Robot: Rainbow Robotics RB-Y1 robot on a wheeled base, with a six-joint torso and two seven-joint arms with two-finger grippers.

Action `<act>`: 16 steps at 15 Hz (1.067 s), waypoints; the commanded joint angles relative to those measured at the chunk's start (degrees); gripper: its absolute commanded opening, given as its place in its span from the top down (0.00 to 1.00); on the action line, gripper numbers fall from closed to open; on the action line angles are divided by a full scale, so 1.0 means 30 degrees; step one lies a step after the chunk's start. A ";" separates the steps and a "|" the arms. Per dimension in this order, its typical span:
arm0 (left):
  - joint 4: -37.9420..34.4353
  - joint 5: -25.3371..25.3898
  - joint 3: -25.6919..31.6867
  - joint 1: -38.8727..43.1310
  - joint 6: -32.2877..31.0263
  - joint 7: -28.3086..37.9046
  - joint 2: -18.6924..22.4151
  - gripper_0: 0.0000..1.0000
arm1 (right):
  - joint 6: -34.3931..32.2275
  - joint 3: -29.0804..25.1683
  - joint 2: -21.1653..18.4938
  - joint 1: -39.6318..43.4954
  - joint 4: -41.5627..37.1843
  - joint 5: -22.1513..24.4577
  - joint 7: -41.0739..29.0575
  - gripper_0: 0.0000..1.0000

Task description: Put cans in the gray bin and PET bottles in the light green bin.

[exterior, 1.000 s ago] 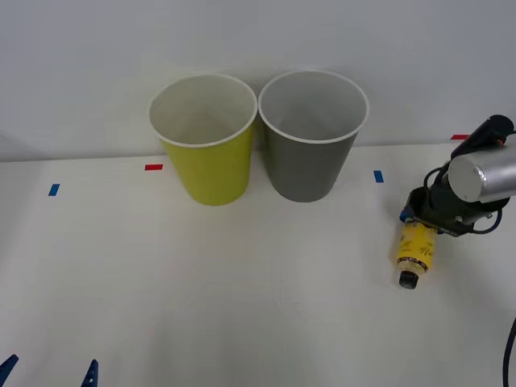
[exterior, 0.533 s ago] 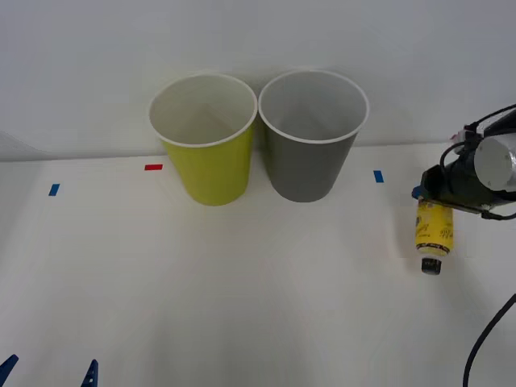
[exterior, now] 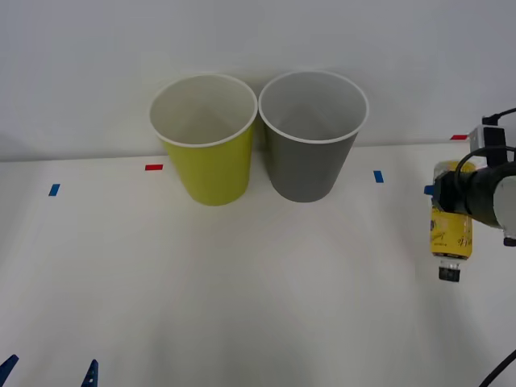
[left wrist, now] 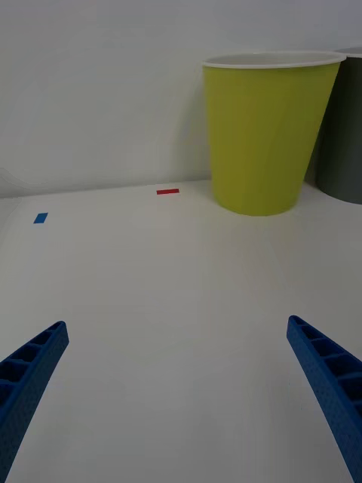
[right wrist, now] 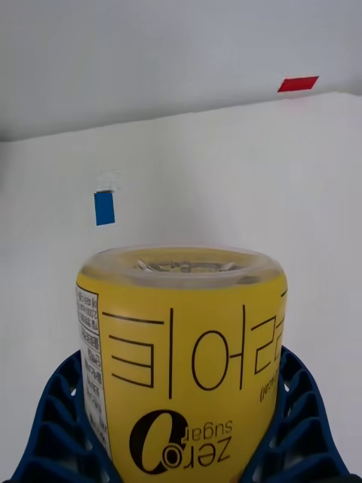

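We see the PET bottle (exterior: 451, 230) as a small slim bottle with a bright yellow printed label and a black cap. It hangs cap-down at the right edge of the worktop (exterior: 258, 306), lifted clear of the surface. In the right wrist view the bottle's (right wrist: 181, 355) clear base faces the camera, and black lettering, including "zero sugar", runs across the yellow label.

The right gripper (exterior: 451, 193) pinches the bottle's upper body, its blue ribbed fingers (right wrist: 53, 430) pressed against the label on both sides.

The light green bin (exterior: 205, 141) and the gray bin (exterior: 310, 137) stand upright at the back of the worktop, side by side with rims nearly touching, well apart from the bottle. Blue and red tape marks (exterior: 378, 176) dot the surface.

The left gripper (exterior: 48, 372) sits at the near left edge, its fingers (left wrist: 324, 377) spread wide over bare worktop, with the light green bin (left wrist: 264, 136) ahead.

Compared with a second ago, the bottle has moved right and risen: then it lay tilted with its cap low near the surface, and now we find it almost vertical and closer to the right edge. The bins have not shifted.
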 commanded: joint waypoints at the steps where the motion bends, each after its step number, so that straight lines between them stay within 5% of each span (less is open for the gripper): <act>1: -0.0001 0.0000 0.0000 0.0000 0.0001 0.0000 0.0000 0.00 | -0.0006 -0.0794 0.1278 0.0816 -0.2765 0.0343 0.2321 1.00; 8: -0.0001 0.0000 0.0000 0.0000 0.0001 0.0000 0.0000 0.00 | -0.0035 0.0202 0.2509 0.0552 -0.7452 0.0548 0.2790 1.00; 16: -0.0001 0.0000 0.0000 0.0000 0.0001 0.0000 0.0000 0.00 | -0.4166 0.3454 0.2743 0.0142 -0.9122 0.0900 0.2526 1.00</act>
